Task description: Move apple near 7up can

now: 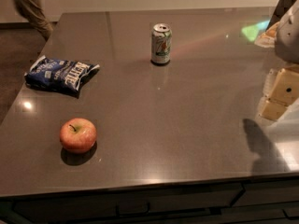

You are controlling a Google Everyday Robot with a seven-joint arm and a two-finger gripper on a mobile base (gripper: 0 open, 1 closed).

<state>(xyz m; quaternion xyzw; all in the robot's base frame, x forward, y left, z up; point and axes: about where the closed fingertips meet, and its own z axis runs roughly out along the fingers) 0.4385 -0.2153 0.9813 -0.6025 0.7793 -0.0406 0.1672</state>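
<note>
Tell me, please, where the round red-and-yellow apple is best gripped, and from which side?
Probably across the widest middle of the round red-and-yellow apple, coming down from above: it sits stem-up and apart from the blue chip bag, so both flanks are free. The gripper is far off at the right edge.

The hand [281, 93] hangs at the right edge of the view, above the right side of the table [196, 125]. Between it and the apple [78, 135], at the front left, the surface is bare. The straight line from the apple to the 7up can [161, 43], upright at the far centre, is unobstructed. The chip bag [60, 74] lies left of that line, near the left edge, well apart from both. Open surface surrounds the can on all sides. Indistinct items [266, 34] occupy the far right corner. A person's leg [28, 6] stands beyond the far left corner.
</note>
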